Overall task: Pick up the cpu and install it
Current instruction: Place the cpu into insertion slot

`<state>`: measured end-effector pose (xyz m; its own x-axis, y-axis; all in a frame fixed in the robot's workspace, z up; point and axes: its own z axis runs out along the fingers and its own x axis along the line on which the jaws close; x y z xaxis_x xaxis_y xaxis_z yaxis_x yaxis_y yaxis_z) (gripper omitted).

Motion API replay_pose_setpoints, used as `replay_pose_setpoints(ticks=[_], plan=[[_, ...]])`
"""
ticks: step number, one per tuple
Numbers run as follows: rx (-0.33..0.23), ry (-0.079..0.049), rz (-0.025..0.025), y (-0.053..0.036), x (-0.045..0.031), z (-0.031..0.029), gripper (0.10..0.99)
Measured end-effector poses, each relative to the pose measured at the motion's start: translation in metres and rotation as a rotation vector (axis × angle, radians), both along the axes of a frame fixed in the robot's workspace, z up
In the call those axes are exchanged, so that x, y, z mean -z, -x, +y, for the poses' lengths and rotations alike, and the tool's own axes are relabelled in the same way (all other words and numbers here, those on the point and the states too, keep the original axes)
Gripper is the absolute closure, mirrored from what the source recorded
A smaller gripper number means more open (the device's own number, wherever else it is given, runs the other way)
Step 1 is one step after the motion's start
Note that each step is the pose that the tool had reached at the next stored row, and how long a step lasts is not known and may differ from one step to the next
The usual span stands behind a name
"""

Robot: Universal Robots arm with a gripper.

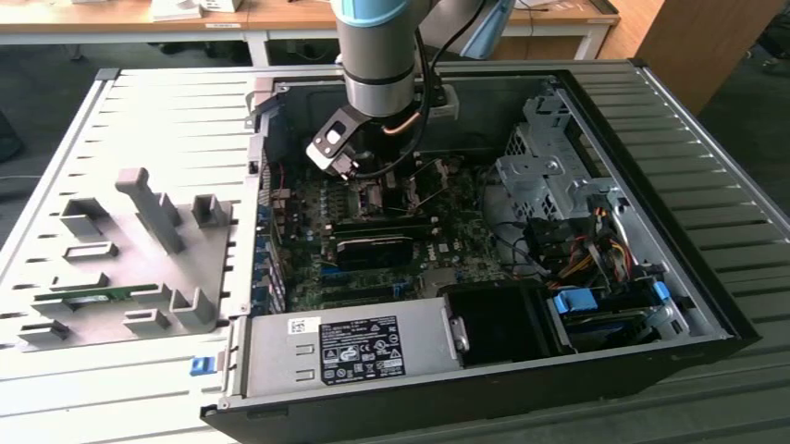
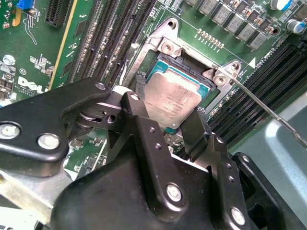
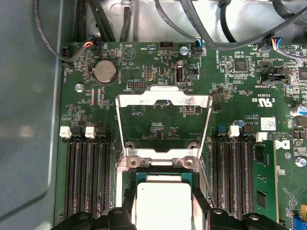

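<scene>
The cpu (image 2: 175, 93) is a square chip with a silver-grey top and a teal rim. It lies over the black motherboard socket (image 2: 144, 79) inside the metal frame (image 2: 165, 45). In both wrist views my gripper (image 2: 166, 106) has a black finger pressed against each of two opposite sides of the cpu (image 3: 163, 211). Whether the chip is fully seated I cannot tell. The socket's metal load plate (image 3: 163, 98) stands swung open behind it, and its thin wire lever (image 2: 268, 108) is raised. In the exterior view the gripper (image 1: 358, 176) reaches down into the open computer case (image 1: 691, 277).
Black memory slots (image 3: 88, 177) flank the socket on both sides. A coin battery (image 3: 104, 71) and dark cables (image 3: 211, 28) lie beyond the load plate. The power supply (image 1: 358, 347) and drive cage (image 1: 543, 166) crowd the case. A grey parts holder (image 1: 124, 250) sits at the exterior view's left.
</scene>
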<state>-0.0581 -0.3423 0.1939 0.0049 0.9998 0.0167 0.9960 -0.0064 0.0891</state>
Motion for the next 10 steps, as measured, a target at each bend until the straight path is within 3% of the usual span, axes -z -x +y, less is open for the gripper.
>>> replay_pose_setpoints(ticks=[10], plan=[[0.000,0.000,0.0000,0.0000,0.0020,0.0000,0.545]])
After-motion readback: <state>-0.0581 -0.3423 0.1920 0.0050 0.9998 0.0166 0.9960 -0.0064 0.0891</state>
